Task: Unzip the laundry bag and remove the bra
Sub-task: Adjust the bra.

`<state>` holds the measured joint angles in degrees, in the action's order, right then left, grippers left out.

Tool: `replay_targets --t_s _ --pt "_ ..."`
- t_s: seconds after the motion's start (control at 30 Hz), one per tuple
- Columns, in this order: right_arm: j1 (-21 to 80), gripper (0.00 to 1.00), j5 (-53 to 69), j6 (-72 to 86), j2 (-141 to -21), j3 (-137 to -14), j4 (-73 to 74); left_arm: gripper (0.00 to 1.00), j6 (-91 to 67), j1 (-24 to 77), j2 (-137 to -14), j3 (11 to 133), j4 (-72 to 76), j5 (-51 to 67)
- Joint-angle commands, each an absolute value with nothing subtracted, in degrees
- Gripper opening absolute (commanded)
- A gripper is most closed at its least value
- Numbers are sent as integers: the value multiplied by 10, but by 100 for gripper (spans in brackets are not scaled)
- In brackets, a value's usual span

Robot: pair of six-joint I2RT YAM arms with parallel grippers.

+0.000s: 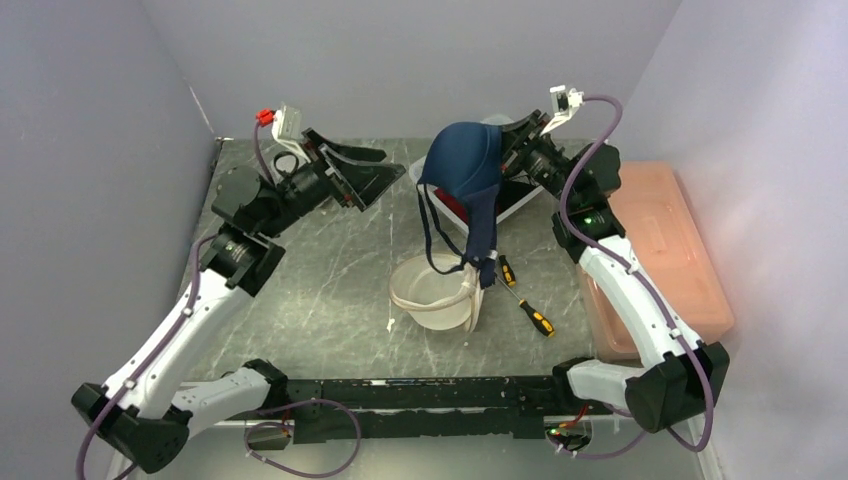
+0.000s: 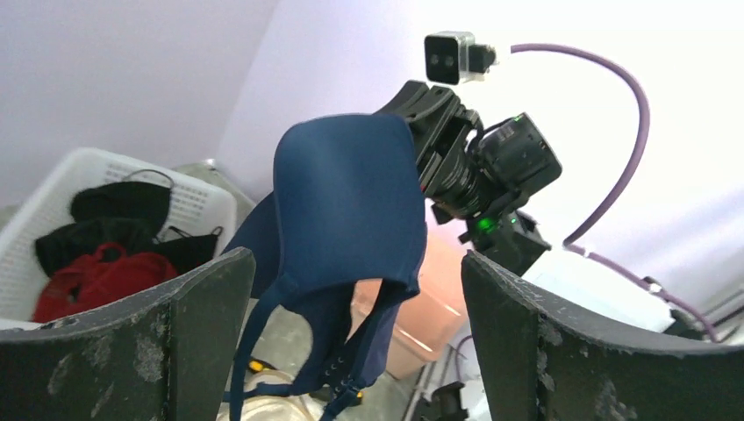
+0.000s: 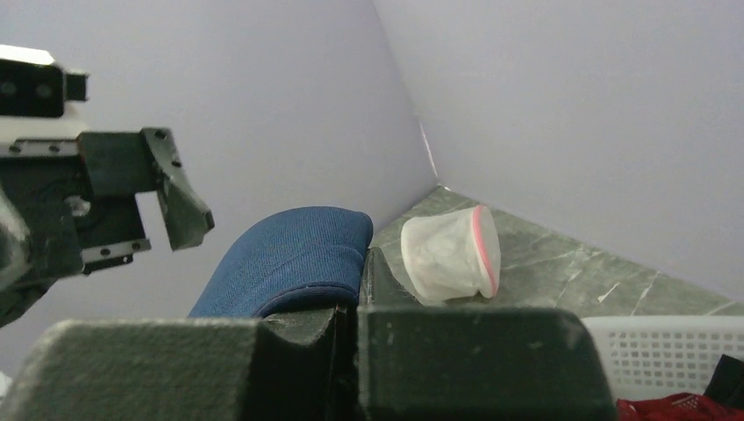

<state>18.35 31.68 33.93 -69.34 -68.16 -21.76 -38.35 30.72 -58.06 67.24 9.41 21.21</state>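
Note:
A navy bra hangs in the air above the back middle of the table, pinched at its top edge by my right gripper, which is shut on it. In the right wrist view the blue cup bulges left of the closed right gripper. The bra's straps trail down to the rim of the pale, round laundry bag, which lies open on the table. My left gripper is open, raised to the bra's left and apart from it. Its camera sees the bra beyond the left gripper.
A white basket with black and red clothes sits behind the bra. A pink lidded bin lies along the right wall. Two yellow-and-black screwdrivers lie right of the bag. A clear pouch with a pink zip lies near the back corner.

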Motion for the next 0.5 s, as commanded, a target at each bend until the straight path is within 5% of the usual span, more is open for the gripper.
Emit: replay_targets --t_s 0.0,0.47 --pt "181 0 350 317 -664 -647 -320 94 -524 274 -615 679 193 332" --pt "181 0 411 379 -655 -615 -413 94 -655 254 -731 691 336 465"
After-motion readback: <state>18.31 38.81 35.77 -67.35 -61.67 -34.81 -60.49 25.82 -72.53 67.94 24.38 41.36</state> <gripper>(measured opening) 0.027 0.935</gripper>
